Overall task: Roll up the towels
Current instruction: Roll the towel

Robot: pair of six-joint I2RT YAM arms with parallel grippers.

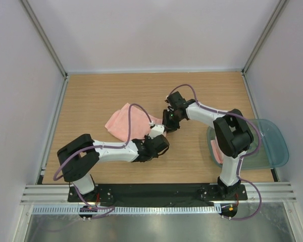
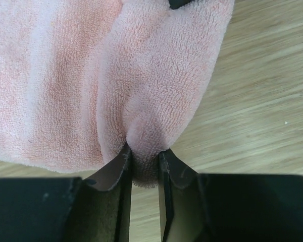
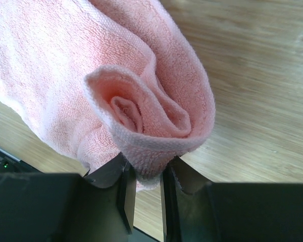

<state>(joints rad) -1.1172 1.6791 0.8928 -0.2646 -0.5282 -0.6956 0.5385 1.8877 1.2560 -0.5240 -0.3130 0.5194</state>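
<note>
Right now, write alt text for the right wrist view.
The right gripper pinches the bottom edge of a partly rolled pink towel, its spiral end facing the camera. The towel lies on a wooden table.

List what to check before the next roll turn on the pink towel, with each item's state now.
1. Grip of the left gripper on the towel: ok, fingers shut on a pinch of cloth.
2. Grip of the right gripper on the rolled end: ok.
3. Roll started: ok, a spiral shows in the right wrist view.
4. Roll even along its whole length: cannot tell, the arms cover it from above.
5. Unrolled part lying flat: not ok, a ridge runs up from the left gripper.
6. The second towel out of the way: ok, it sits in the tray.
</note>
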